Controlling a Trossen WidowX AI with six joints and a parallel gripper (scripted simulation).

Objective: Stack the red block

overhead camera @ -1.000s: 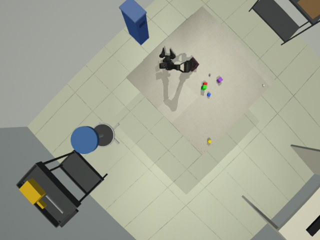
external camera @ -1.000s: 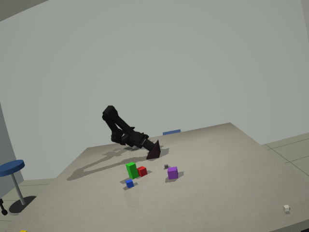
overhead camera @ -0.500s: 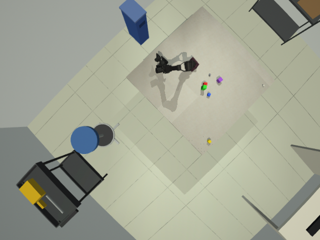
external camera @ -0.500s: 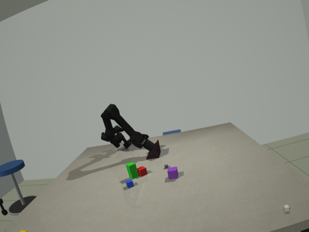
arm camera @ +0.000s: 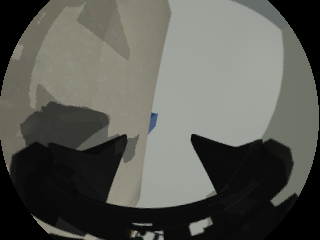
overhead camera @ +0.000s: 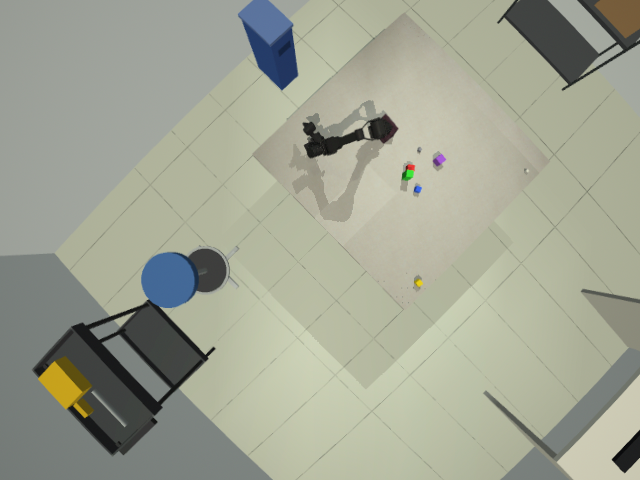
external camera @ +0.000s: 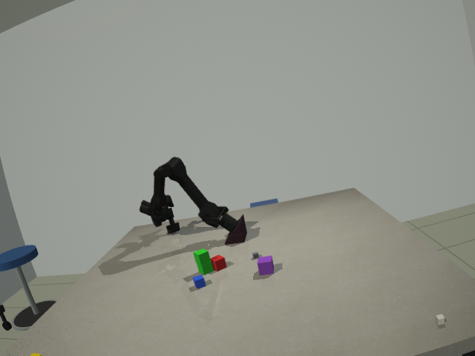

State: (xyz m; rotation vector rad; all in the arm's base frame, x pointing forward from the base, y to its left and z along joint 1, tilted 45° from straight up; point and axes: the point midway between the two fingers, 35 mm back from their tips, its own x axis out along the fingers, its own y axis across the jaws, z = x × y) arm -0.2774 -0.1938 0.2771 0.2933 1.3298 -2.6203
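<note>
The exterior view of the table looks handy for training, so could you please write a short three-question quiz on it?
1. True or false: the red block sits on top of the green tower.
2. Is the end effector open or shut?
3. Which block lies nearest the green tower? A purple block B red block C yellow block

Key: 1 false, it rests on the table beside the tower. 2 open, holding nothing. 3 B.

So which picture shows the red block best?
The exterior view: the red block shows its faces plainly, on the table beside the green tower. The top view shows it only as a tiny red spot by the tower. The wrist view misses it.
</note>
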